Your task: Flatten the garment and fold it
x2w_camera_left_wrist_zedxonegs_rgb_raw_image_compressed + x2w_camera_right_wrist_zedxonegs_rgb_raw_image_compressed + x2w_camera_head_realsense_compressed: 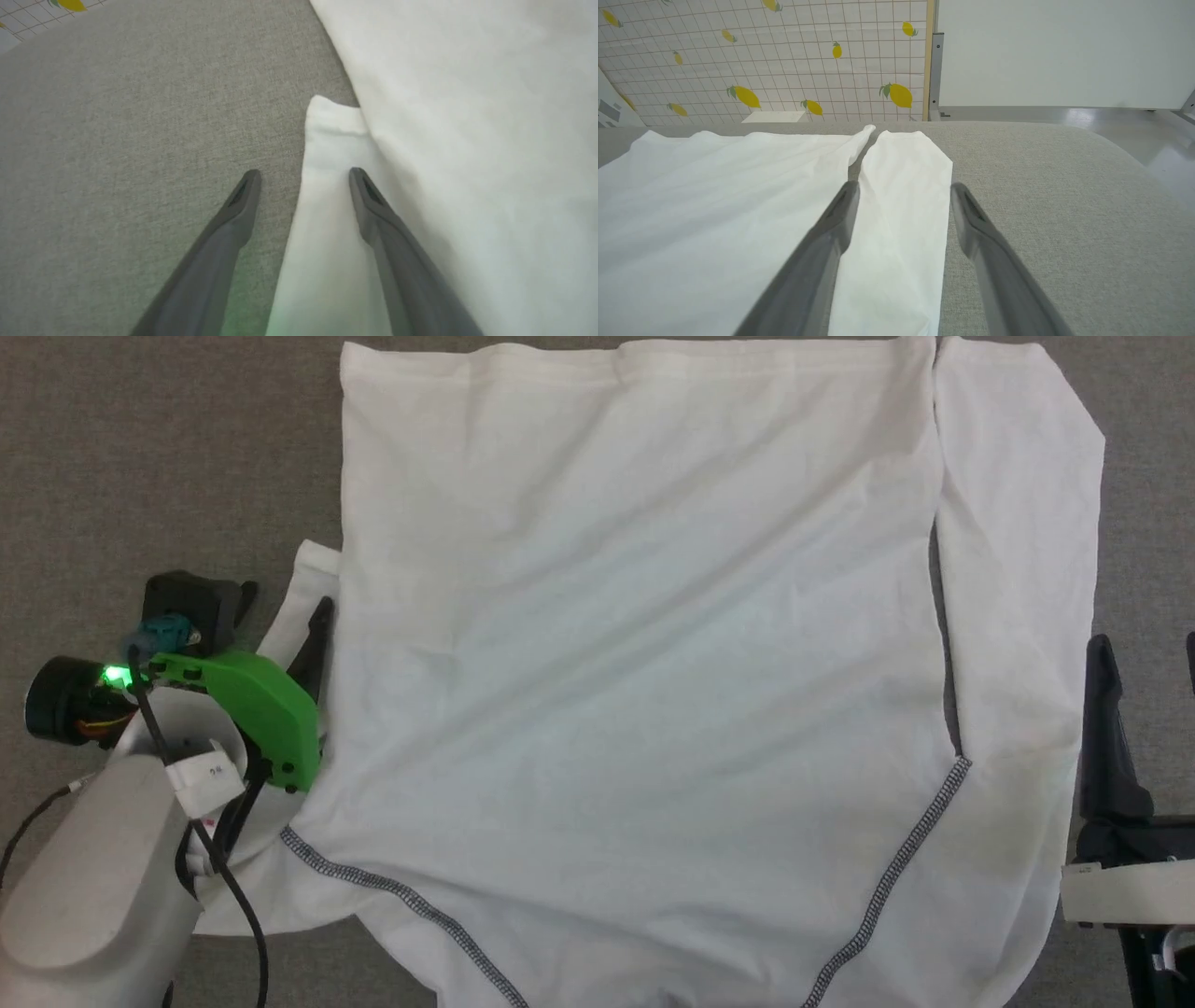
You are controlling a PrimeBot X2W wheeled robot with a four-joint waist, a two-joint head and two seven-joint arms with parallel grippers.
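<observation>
Grey tabletop (pixel 140 448) bears garment (pixel 635 644), sleeves by gaping left pincer (pixel 303 171) and gaping right pincer (pixel 903 185).

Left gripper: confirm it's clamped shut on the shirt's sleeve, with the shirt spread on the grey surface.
Not shut. The left wrist view shows the left gripper open, its fingers apart, one over the sleeve, the other over the grey surface. The shirt does lie spread on that surface.
</observation>
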